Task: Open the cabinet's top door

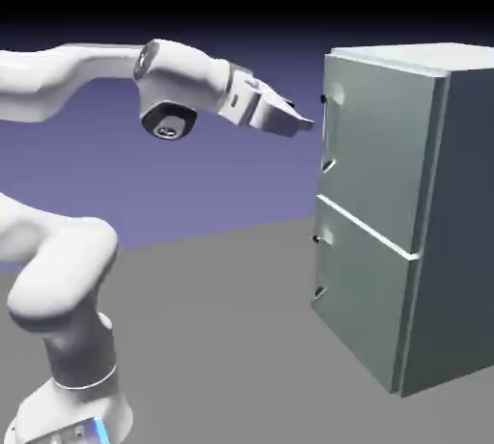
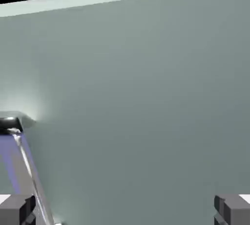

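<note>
Cabinet (image 1: 436, 220) shows two doors, one end effector (image 1: 307, 124).

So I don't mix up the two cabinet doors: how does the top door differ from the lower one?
The top door sits above the lower door and looks a little taller. The open hand hovers level with the top door, near its handle, apart from it; nothing is near the lower door's handle. Both are flat grey-green panels, shut, with handles on the edge facing the arm.
</note>
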Robot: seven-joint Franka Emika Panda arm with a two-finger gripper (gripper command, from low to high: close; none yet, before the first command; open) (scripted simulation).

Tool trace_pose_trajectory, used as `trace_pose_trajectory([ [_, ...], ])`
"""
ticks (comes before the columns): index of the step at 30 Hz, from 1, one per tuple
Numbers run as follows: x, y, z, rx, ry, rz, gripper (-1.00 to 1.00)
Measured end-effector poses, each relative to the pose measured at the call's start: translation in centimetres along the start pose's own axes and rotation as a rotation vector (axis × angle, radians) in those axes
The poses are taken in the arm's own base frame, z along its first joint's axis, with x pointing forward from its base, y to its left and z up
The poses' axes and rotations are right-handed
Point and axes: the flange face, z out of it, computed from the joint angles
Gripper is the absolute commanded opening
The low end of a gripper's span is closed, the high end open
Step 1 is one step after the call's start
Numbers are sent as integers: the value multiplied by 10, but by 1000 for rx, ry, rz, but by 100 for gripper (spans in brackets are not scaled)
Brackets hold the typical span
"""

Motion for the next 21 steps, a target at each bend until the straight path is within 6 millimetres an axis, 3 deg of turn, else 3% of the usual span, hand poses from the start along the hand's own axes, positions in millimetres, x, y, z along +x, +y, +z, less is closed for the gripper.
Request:
trace_pose_trajectory([
  [10, -38, -13, 1, 108, 84, -22, 0],
  [21, -87, -4, 41, 204, 167, -85, 0],
])
